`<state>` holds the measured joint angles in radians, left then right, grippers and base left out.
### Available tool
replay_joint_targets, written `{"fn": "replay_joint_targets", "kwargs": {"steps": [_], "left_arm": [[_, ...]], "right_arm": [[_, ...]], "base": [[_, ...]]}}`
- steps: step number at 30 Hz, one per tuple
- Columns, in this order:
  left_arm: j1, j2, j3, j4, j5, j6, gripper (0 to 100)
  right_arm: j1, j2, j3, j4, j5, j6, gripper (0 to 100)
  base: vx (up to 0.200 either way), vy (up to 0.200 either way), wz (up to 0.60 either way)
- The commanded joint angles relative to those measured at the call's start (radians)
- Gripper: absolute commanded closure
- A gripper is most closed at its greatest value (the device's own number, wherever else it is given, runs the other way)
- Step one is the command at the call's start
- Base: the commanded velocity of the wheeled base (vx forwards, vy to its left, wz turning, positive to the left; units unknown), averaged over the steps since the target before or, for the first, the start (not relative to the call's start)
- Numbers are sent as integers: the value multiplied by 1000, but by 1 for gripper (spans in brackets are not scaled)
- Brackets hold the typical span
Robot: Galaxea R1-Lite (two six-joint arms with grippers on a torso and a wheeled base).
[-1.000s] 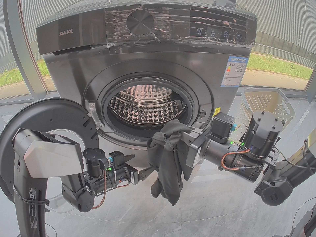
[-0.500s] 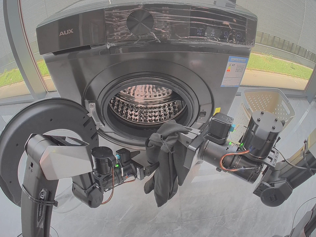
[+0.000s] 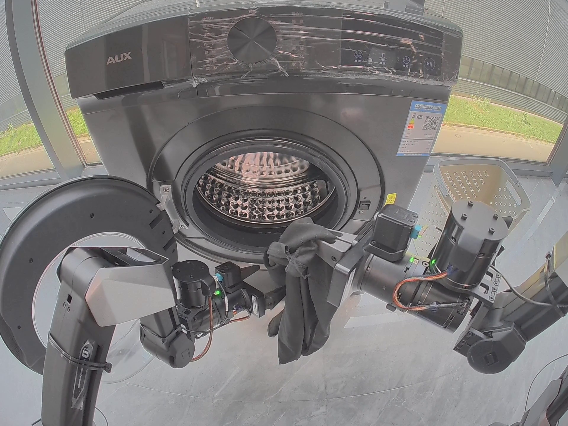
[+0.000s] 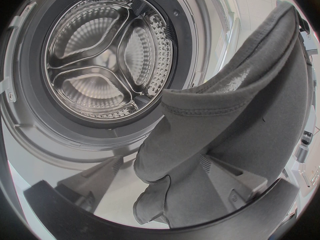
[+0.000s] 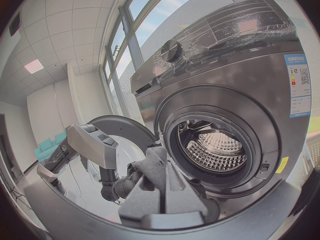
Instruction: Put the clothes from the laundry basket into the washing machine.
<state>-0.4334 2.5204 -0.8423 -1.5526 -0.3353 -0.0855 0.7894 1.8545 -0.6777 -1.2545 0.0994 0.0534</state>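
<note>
A dark grey garment (image 3: 305, 291) hangs from my right gripper (image 3: 331, 245), which is shut on its bunched top just below and right of the washing machine's open drum (image 3: 263, 187). In the right wrist view the cloth (image 5: 146, 170) bulges out past the closed fingers (image 5: 173, 197). My left gripper (image 3: 275, 297) is open and sits low against the garment's left side. In the left wrist view the garment (image 4: 240, 117) drapes across between its fingers (image 4: 100, 177), with the drum (image 4: 100, 54) beyond. The pale laundry basket (image 3: 479, 187) stands to the machine's right, behind my right arm.
The round machine door (image 3: 77, 220) is swung fully open to the left, behind my left arm. Grey tiled floor (image 3: 367, 380) spreads in front of the machine. Windows surround the machine on both sides.
My left arm has moved right and slightly down until its gripper reached the garment. The garment's hanging end has swung left and hangs narrower. The right gripper has edged slightly left.
</note>
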Motion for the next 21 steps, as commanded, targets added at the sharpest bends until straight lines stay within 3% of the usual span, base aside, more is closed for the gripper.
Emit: {"fn": "replay_joint_targets", "kwargs": {"steps": [1,13,21], "left_arm": [[-2,18,-29,-4,-11,-2,100],[15,15,-27,-8,-13,0,100],[44,-183,134,-8,-5,7,100]], "right_arm": [[1,2,6,0,2,0,100],[-12,2,12,0,0,0,100],[-91,-1,75,0,-4,-3,100]], "base": [[0,0,0],[0,0,0],[0,0,0]]}}
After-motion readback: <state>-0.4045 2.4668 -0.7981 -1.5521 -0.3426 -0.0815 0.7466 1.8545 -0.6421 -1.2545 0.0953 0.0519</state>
